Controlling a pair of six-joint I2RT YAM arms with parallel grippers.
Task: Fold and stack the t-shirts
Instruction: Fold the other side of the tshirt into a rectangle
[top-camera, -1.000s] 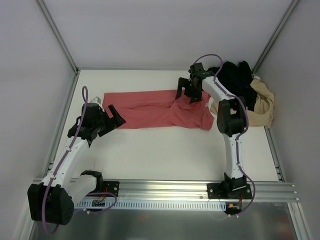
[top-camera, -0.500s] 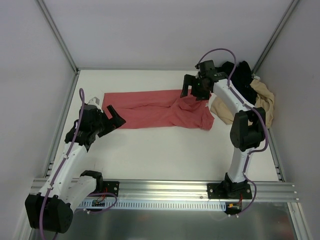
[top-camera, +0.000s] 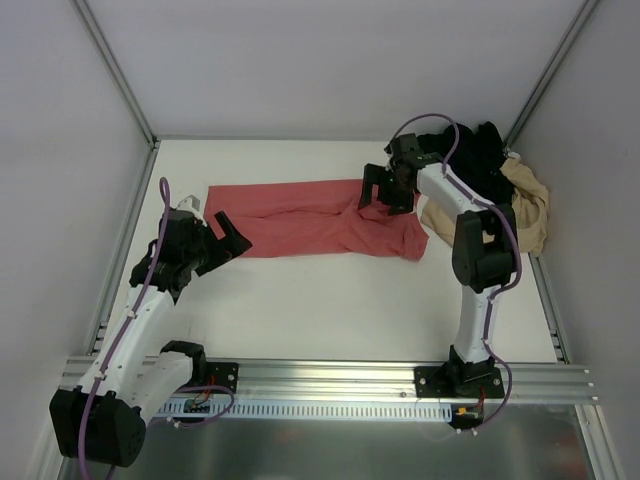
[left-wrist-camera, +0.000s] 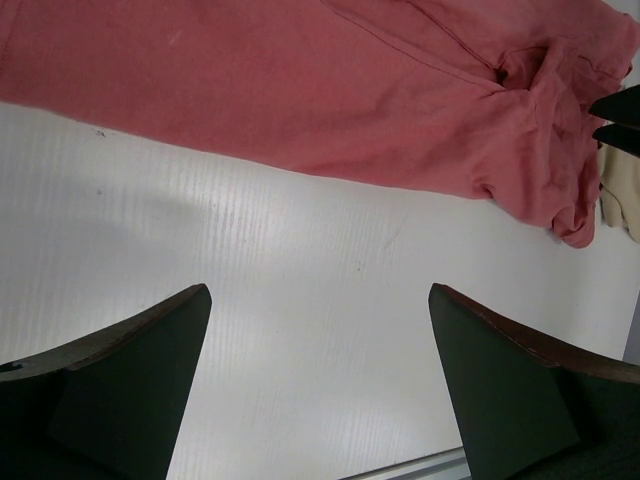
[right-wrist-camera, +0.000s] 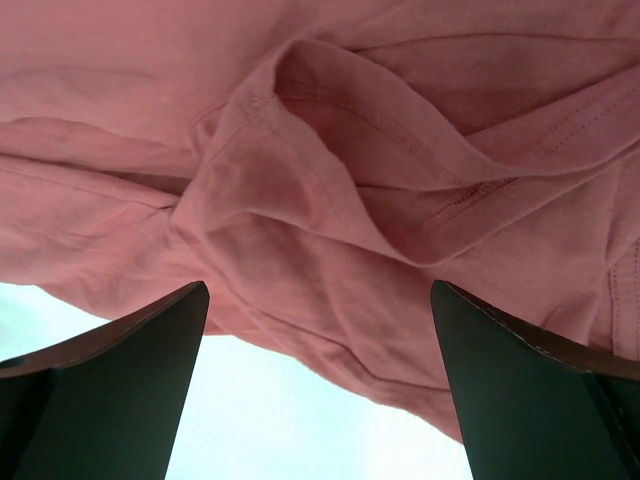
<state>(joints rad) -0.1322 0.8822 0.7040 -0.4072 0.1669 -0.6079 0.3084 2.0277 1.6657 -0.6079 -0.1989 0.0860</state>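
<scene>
The red shirt (top-camera: 300, 215) is laid out in a long strip across the far middle of the table (top-camera: 330, 300), bunched up at its right end. The black shirt (top-camera: 472, 150) and tan shirt (top-camera: 527, 205) are heaped in the far right corner. The right gripper (top-camera: 385, 197) hangs over the bunched end, jaws wide, holding nothing. The left gripper (top-camera: 229, 232) sits by the strip's left end, also wide open and empty.

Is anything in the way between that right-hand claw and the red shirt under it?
Nothing visible. The right gripper hangs open directly over the bunched end of the coral-red t-shirt. The black t-shirt and beige t-shirt lie aside in the far right corner.
</scene>
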